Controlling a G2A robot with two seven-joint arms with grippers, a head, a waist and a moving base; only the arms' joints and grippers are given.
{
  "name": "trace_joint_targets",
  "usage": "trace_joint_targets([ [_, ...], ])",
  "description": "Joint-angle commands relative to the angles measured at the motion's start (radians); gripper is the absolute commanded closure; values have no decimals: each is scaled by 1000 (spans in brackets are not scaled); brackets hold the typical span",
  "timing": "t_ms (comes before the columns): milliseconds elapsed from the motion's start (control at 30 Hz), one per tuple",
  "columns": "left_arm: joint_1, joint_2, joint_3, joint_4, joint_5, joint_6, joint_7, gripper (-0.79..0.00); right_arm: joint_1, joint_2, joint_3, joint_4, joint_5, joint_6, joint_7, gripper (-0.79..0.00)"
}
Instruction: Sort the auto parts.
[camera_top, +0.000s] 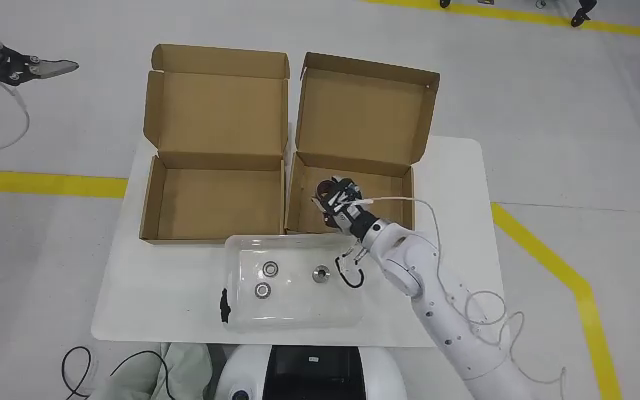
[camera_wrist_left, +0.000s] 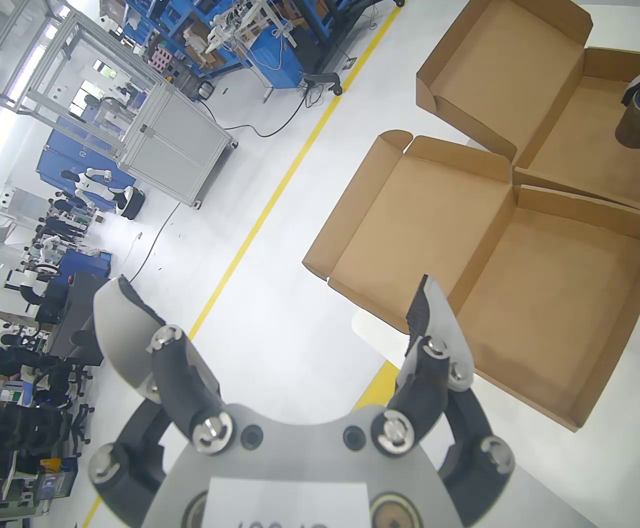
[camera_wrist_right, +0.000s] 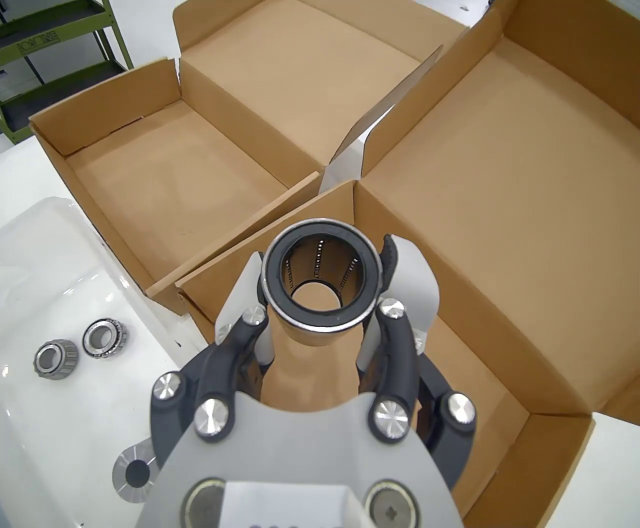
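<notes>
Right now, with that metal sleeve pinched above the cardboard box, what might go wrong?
The right gripper holds the round bearing sleeve only by its curved sides, so it could slip and drop early. It hangs over the left-middle of the right box, so released here it would drop into the box.

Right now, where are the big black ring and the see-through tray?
big black ring (camera_wrist_right: 273, 280): right wrist view, on its dark end face.
see-through tray (camera_top: 300, 305): top view, on a bare patch of its floor.
</notes>
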Motion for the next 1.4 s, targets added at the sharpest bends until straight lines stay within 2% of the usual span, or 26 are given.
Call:
trace_joint_targets([
  [0,0,0,0,0,0,0,0,-785,22,-6,-13,34,16,6,7,0],
  [533,0,0,0,0,0,0,0,-785,172,-56,-95,260,120,32,76,0],
  [900,0,0,0,0,0,0,0,-785,208,-75,-117,345,150,29,56,0],
  [1033,0,0,0,0,0,0,0,-785,217,-79,-119,363,153,25,48,-43],
  [1067,0,0,0,0,0,0,0,-785,218,-80,-120,366,154,25,48,-74],
  [1133,0,0,0,0,0,0,0,-785,220,-82,-119,371,156,24,47,-163],
  [1167,0,0,0,0,0,0,0,-785,220,-82,-119,374,157,23,45,-268],
  [1200,0,0,0,0,0,0,0,-785,219,-83,-118,376,157,22,44,-336],
  [1367,0,0,0,0,0,0,0,-785,213,-82,-112,376,154,20,37,-394],
])
